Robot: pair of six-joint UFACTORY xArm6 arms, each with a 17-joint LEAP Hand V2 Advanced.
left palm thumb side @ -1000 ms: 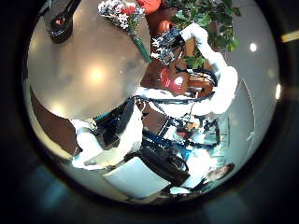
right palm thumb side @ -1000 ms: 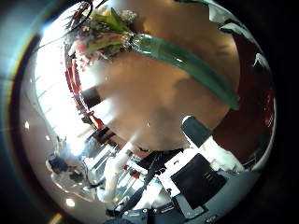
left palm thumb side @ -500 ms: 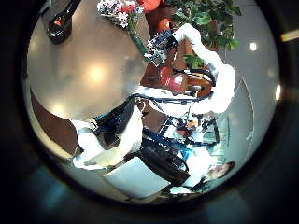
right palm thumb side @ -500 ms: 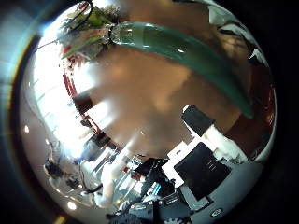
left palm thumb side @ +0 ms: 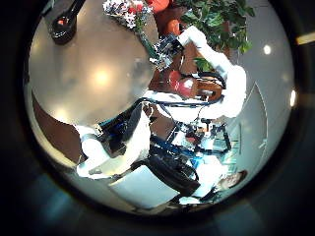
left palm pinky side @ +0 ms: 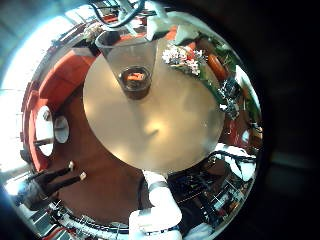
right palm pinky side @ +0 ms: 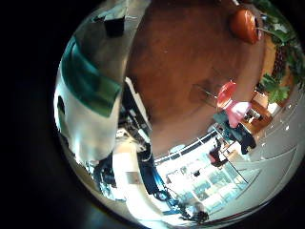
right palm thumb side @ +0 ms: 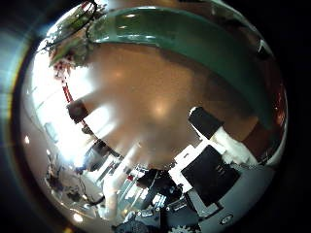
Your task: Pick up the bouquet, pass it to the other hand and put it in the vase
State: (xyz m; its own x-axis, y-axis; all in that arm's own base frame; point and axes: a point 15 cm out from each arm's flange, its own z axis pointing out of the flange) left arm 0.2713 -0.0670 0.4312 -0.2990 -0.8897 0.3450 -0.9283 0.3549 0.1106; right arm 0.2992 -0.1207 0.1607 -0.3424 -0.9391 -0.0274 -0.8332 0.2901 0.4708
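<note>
The bouquet point(left palm pinky side: 183, 58) lies on the round table point(left palm pinky side: 150, 130) near its edge, flowers point(left palm thumb side: 128, 12) at one end and a long wrapped stem point(right palm thumb side: 194, 39) at the other. My right hand point(left palm thumb side: 169, 49) hovers right over the stem. The wrap fills a broad band of both right palm views point(right palm pinky side: 91, 81), so it is very close. The right hand's thumb point(right palm thumb side: 209, 128) stands apart from the wrap and nothing is gripped. A dark vase point(left palm pinky side: 135, 80) stands upright on the table beside the flowers. High above the table, my left hand point(left palm pinky side: 150, 15) holds nothing, its fingers showing only at the view's edge.
Round the table stand several chairs and a leafy plant point(left palm thumb side: 221, 20). The bouquet's stem end points toward the table's rim, where the right arm point(left palm thumb side: 231, 84) reaches in.
My right hand has come down closer to the bouquet's stem; the wrap grows much larger in the right thumb side view. The left hand and the vase stay put.
</note>
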